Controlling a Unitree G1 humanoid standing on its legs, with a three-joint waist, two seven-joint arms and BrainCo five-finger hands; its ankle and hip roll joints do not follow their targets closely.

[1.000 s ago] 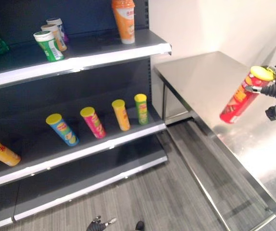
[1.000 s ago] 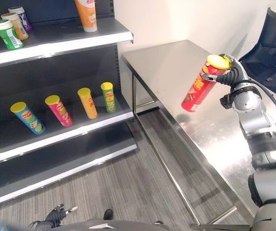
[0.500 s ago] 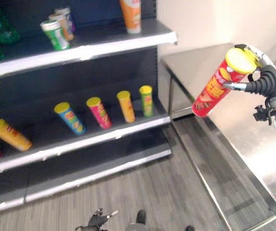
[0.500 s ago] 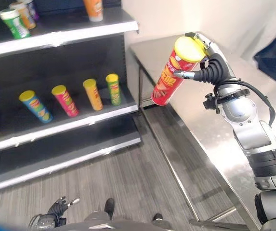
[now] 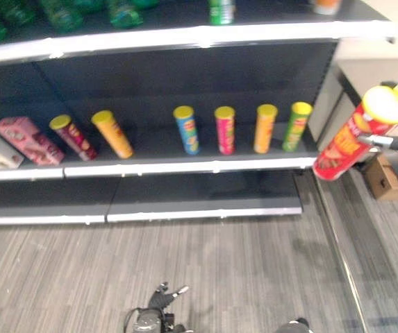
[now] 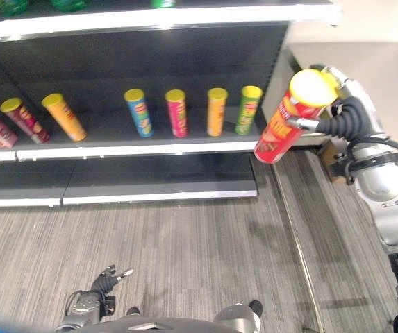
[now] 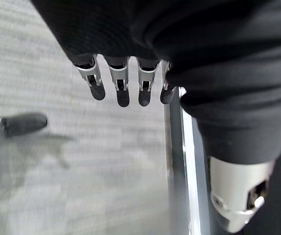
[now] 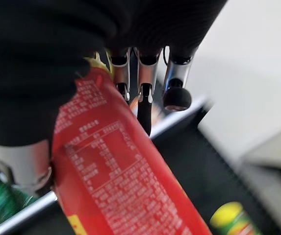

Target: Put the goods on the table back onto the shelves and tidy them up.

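L hand (image 7: 125, 83) low over floor, fingers straight and relaxed, empty, well apart from the work. R hand (image 6: 341, 114) up at the shelf's right end, fingers curled round red can (image 6: 290, 114) near its yellow lid. Can clear of table (image 6: 386, 69) and shelf, tilted: lid up by hand, base down-left toward middle shelf (image 6: 150, 148). Open spot likely just left of blue can, first in upright row w/ orange can (image 6: 216, 111). Next prob.: swing base left, stand it upright.
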